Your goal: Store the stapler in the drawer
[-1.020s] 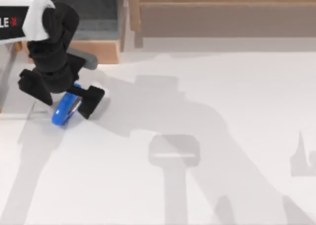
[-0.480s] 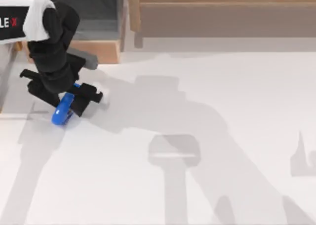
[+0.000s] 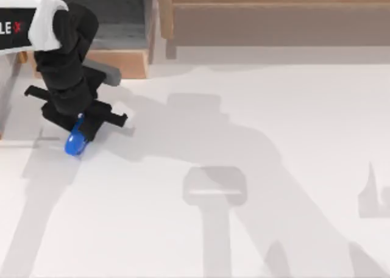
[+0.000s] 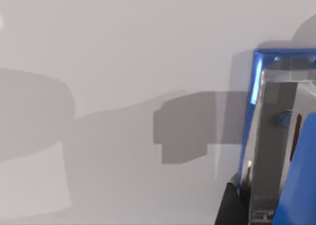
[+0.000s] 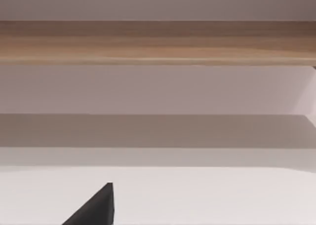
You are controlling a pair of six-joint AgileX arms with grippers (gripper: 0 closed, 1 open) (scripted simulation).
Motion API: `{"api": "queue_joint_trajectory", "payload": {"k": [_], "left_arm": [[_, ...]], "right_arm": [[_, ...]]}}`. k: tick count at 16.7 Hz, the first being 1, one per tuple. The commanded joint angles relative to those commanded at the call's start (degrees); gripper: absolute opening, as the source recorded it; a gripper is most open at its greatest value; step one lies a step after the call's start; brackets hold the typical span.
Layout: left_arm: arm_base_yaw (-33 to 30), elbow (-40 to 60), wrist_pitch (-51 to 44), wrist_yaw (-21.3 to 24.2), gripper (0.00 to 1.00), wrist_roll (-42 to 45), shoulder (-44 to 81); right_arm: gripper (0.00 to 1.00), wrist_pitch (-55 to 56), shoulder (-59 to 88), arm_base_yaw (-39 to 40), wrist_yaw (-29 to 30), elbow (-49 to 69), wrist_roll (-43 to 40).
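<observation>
A: Where is the stapler?

B: The small bright blue stapler with a glossy rounded top and silver metal underside (image 3: 75, 140) lies on the white desk (image 3: 256, 168), near its left edge and just in front of the open drawer. Its near end pokes out from beneath the arm. In the left wrist view the silver underside (image 4: 274, 146) sits close against the camera.

A: And the tool?

B: The left arm's black two-finger gripper (image 3: 84, 121) stands directly over the stapler, its fingers pressed in against the blue body from both sides, pinching it.

A: Which step is this?

B: I judge it the grasp, just made, with the stapler apparently not yet lifted off the desk. Next it calls for raising and carrying it back over the tan wooden front panel into the box-shaped drawer with grey inner walls (image 3: 122, 28), at the far left corner.

A: The other arm?

B: The right arm is parked; its wrist view faces a long wooden shelf (image 5: 158, 42).
</observation>
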Motion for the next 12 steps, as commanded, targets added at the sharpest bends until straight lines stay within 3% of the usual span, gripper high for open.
{"api": "queue_joint_trajectory", "payload": {"k": [12], "left_arm": [[0.02,3.57,-6.03,0.28,0.00,-0.25,-3.17]], "right_arm": [[1.00,0.00,0.00,0.00,0.00,0.00,0.00]]}}
